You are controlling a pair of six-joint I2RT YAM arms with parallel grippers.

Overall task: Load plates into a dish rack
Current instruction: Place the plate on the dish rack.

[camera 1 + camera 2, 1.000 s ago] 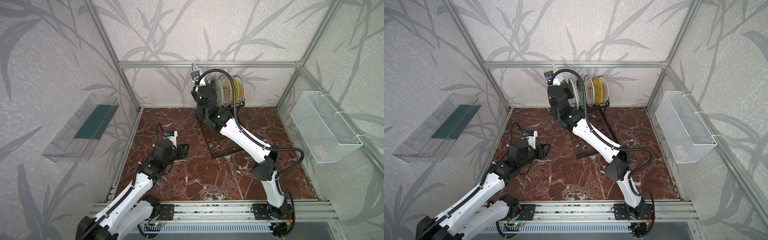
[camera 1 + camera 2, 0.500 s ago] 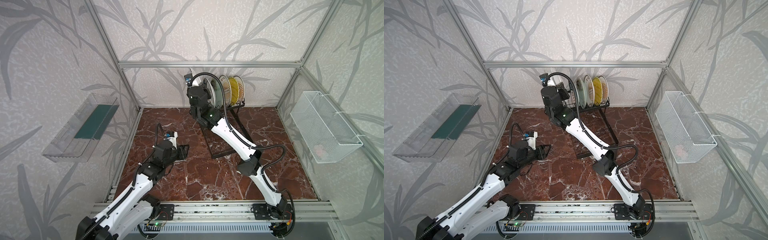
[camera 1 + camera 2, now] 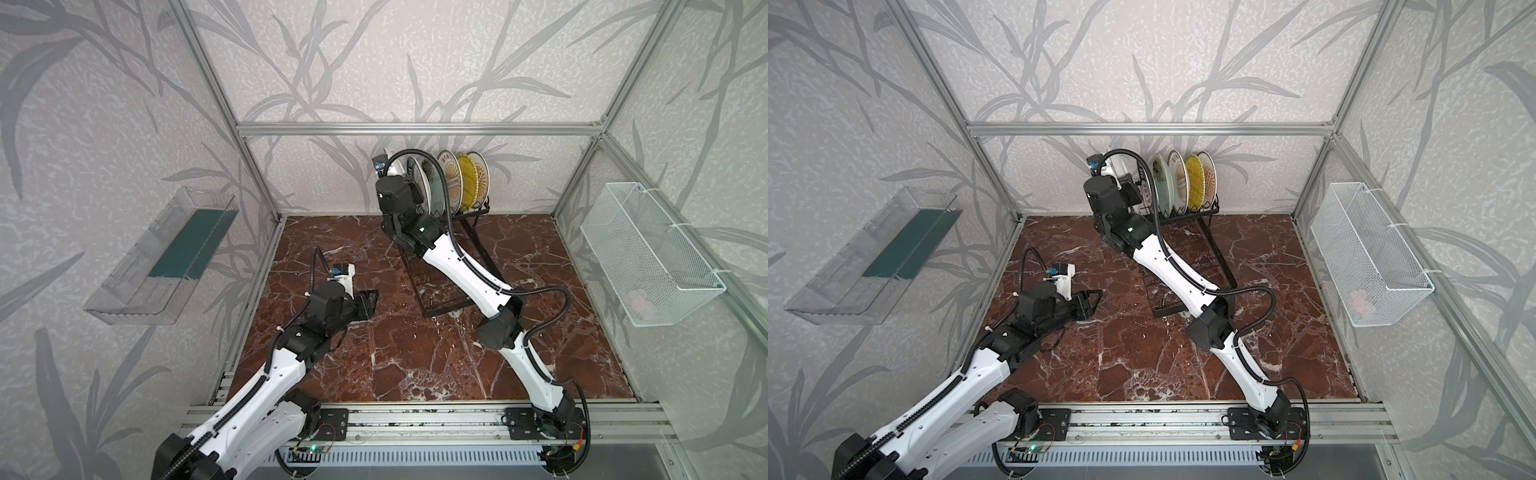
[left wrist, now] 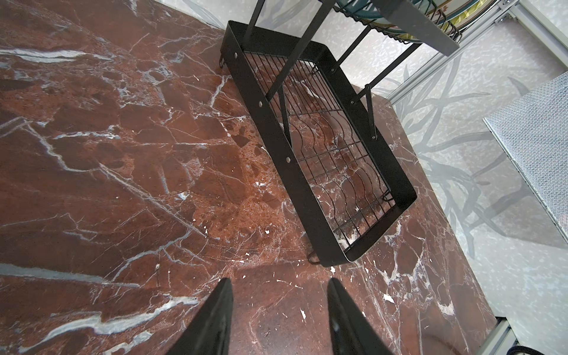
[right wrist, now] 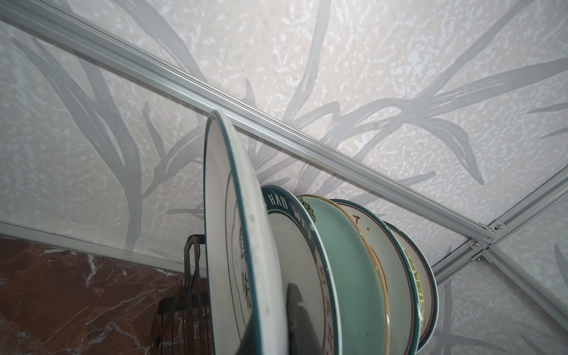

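right arm has swung a bit further toward the left-arm end of the rack vs a sec ago, elbow pulled in. left arm hasn't budged. step in hand imo: slotting the last plate. right tool (image 5: 273, 332) is clamped on the ringed-emblem plate (image 5: 233, 230), upright, just beside the lettered-rim plate (image 5: 295, 246) at the end of the row. it rides higher than the five already standing in the dish rack (image 3: 478, 216). next move prob needs a straight drop btwn the bars w/o knocking its neighbour, then let go. left tool (image 4: 279, 295) has fingers apart, nothing in it, hovering over the surface (image 4: 123, 153) near the rack base.
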